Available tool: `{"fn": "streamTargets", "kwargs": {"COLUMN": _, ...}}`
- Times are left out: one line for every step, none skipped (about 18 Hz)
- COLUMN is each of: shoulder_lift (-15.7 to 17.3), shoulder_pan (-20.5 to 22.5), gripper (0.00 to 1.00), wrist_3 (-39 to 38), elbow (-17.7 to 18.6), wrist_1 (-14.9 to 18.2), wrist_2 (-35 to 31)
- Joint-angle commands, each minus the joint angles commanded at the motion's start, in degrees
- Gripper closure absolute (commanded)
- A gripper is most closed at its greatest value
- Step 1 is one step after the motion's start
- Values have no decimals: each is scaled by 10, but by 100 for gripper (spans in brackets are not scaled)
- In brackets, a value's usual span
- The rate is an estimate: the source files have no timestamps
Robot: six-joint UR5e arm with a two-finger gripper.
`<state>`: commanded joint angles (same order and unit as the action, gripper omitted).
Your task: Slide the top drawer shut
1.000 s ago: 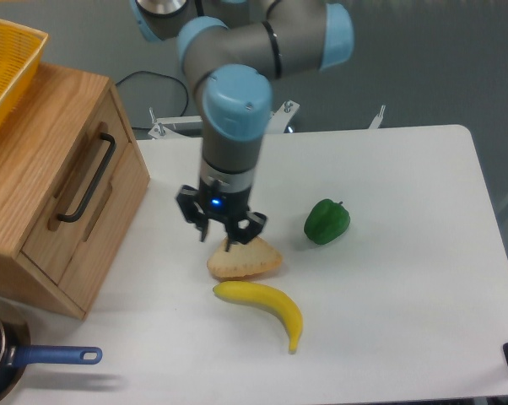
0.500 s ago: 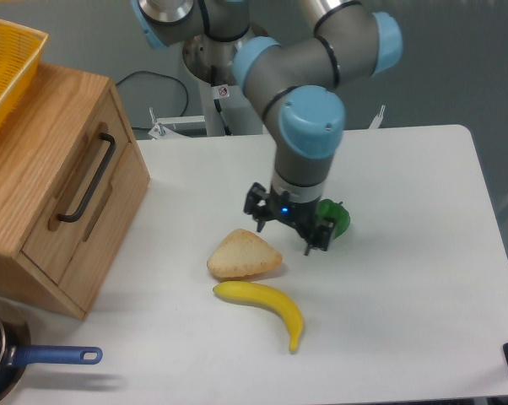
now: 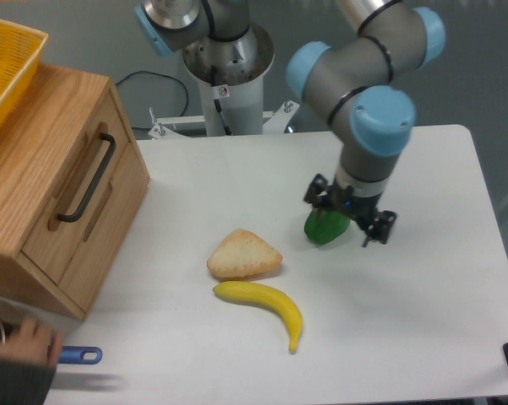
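Top drawer (image 3: 78, 196) sits shut; hand (image 3: 349, 217) open, empty, above green pepper (image 3: 321, 229).

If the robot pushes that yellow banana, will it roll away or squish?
The banana would probably slide or spin rather than roll, since it is curved and lies flat on the white table. It looks smooth and glossy, so it may be slippery for a pincer. Whether it would squish is hard to tell; it holds its shape and shows no bruises.

Light-oak top drawer (image 3: 83, 196) — black handle; yellow banana (image 3: 264, 304), green pepper (image 3: 323, 228), tan bread (image 3: 242, 256) — white table (image 3: 423, 321).
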<state>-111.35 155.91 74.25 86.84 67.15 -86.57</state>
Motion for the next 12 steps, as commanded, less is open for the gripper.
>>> {"fn": "streamTargets", "kwargs": {"shoulder_lift": -4, "shoulder_pan": 1, "gripper": 0, "wrist_3": 29, "elbow": 0, "wrist_1": -1, "wrist_2": -2}}
{"fn": "streamTargets", "kwargs": {"shoulder_lift": -11, "shoulder_pan": 4, "gripper": 0, "wrist_3": 68, "elbow": 2, "wrist_1": -1, "wrist_2": -3}}
{"fn": "streamTargets", "kwargs": {"shoulder_lift": -14, "shoulder_pan": 14, "gripper": 0, "wrist_3": 106, "elbow": 3, "wrist_1": 0, "wrist_2": -8}}
{"fn": "streamTargets", "kwargs": {"shoulder_lift": -15, "shoulder_pan": 18, "gripper": 0, "wrist_3": 134, "elbow": 5, "wrist_1": 1, "wrist_2": -17}}
{"fn": "streamTargets", "kwargs": {"shoulder_lift": -15, "shoulder_pan": 19, "gripper": 0, "wrist_3": 148, "elbow": 7, "wrist_1": 1, "wrist_2": -25}}
{"fn": "streamTargets", "kwargs": {"shoulder_lift": -16, "shoulder_pan": 20, "gripper": 0, "wrist_3": 151, "elbow": 6, "wrist_1": 1, "wrist_2": -28}}
{"fn": "streamTargets", "kwargs": {"shoulder_lift": -16, "shoulder_pan": 20, "gripper": 0, "wrist_3": 151, "elbow": 7, "wrist_1": -1, "wrist_2": -28}}
{"fn": "streamTargets", "kwargs": {"shoulder_lift": -18, "shoulder_pan": 20, "gripper": 0, "wrist_3": 150, "elbow": 6, "wrist_1": -1, "wrist_2": -29}}
{"fn": "streamTargets", "kwargs": {"shoulder_lift": -18, "shoulder_pan": 20, "gripper": 0, "wrist_3": 150, "elbow": 6, "wrist_1": -1, "wrist_2": -30}}
{"fn": "streamTargets", "kwargs": {"shoulder_lift": -19, "shoulder_pan": 21, "gripper": 0, "wrist_3": 150, "elbow": 7, "wrist_1": -2, "wrist_2": -30}}
{"fn": "streamTargets", "kwargs": {"shoulder_lift": -20, "shoulder_pan": 23, "gripper": 0, "wrist_3": 150, "elbow": 7, "wrist_1": -1, "wrist_2": -30}}
{"fn": "streamTargets", "kwargs": {"shoulder_lift": -20, "shoulder_pan": 26, "gripper": 0, "wrist_3": 150, "elbow": 6, "wrist_1": -1, "wrist_2": -29}}
